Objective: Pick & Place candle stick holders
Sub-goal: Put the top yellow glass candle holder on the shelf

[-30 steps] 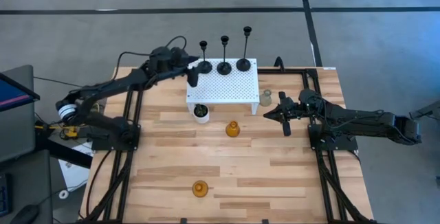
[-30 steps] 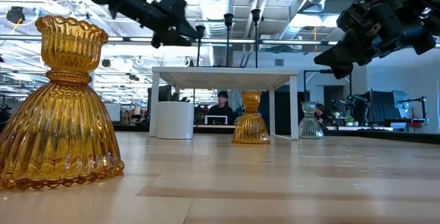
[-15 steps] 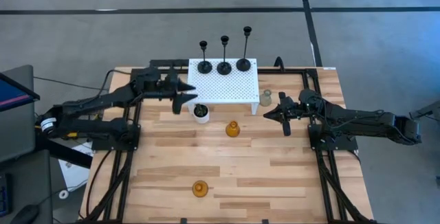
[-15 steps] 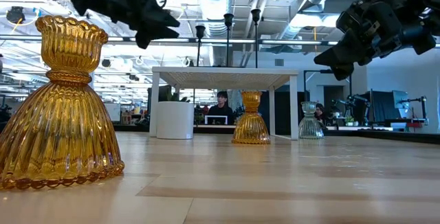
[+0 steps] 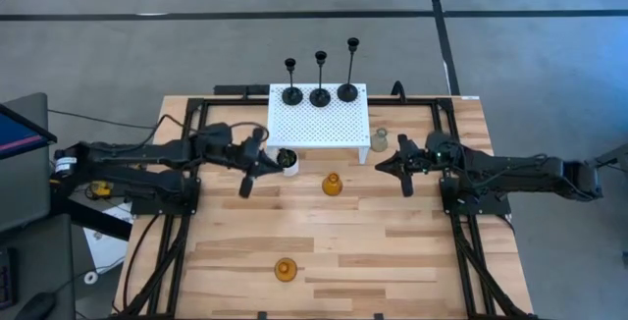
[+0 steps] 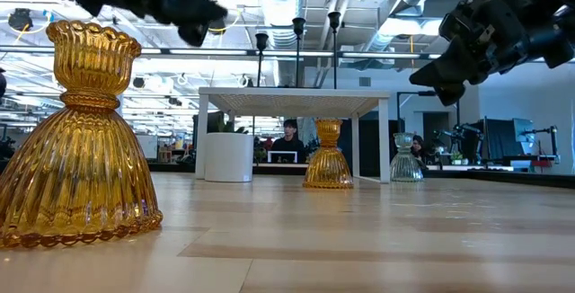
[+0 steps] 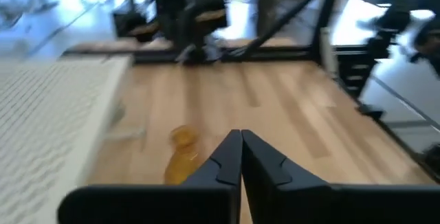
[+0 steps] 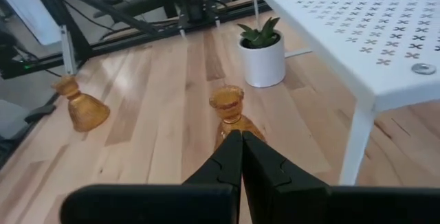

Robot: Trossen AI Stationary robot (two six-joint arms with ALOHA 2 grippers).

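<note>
1. High view, your far left: the left arm reaches in over the table (image 5: 392, 251) edge, and the left gripper (image 5: 247, 178) hangs above the wood just beside the white pot (image 5: 287, 162), on its left. In the left wrist view its fingers (image 7: 227, 159) are pressed tip to tip with nothing between them.
2. Next comes the white rack (image 5: 319, 122) at the back of the table. You have three black holders (image 5: 320, 95) standing in a row along its far edge, stems rising in height from left to right.
3. The pot with its green plant sits on the wood at the rack's front left corner.
4. Near the front edge, a little left of centre, one amber holder (image 5: 286, 270) stands alone, well apart from everything else. In the low view it fills the left foreground (image 6: 79, 140).
5. A second amber holder (image 5: 333, 184) stands upright in front of the rack, between the two grippers.
6. The clear holder (image 5: 379, 141) stands just beside the rack's right front leg.
7. The right gripper (image 5: 393, 169) hovers just right of the clear holder, pointing toward the second amber holder. In the right wrist view its fingers (image 8: 230, 157) are closed together and carry nothing.
</note>
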